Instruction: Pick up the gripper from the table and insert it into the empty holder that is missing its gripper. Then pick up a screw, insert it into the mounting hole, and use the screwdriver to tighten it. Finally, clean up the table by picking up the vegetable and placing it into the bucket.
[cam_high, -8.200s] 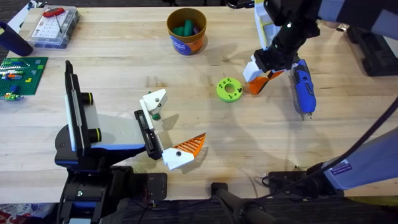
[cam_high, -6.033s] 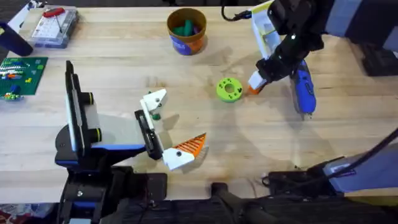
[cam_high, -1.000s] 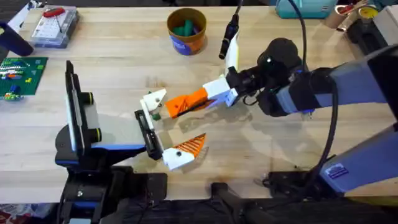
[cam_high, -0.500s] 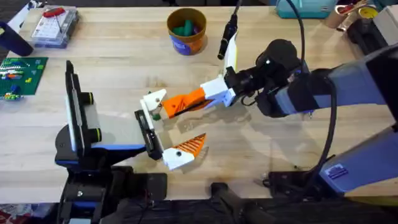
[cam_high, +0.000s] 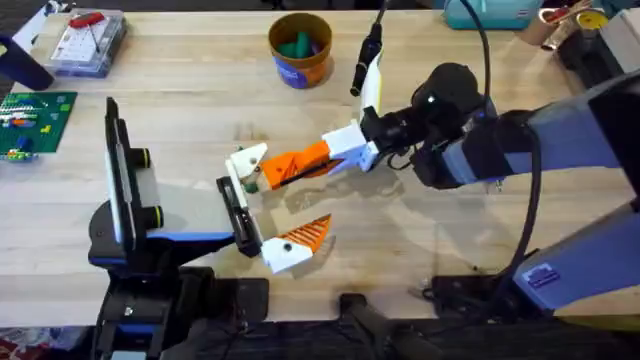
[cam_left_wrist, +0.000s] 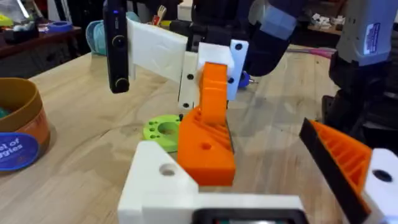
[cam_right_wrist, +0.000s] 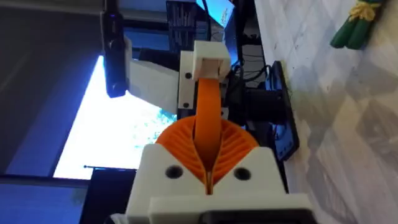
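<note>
My right gripper reaches across the table's middle, shut on the gripper, an orange ribbed wedge. Its free end lies against the white holder on the black bar of my left gripper. In the left wrist view the orange gripper stands just above the holder. The matching fitted finger sits far from the holder, so the left gripper is open. The right wrist view shows orange pads clamped on the wedge. The lime-green ring lies behind it. The bucket stands at the back.
A clear parts box with a red-handled tool sits at the back left corner, a green baseplate below it. The right arm spans the right half of the table. The bucket holds green items.
Since eight seconds ago the right gripper has carried the orange gripper from the table's right side over to the holder. In the last second it edged slightly left.
</note>
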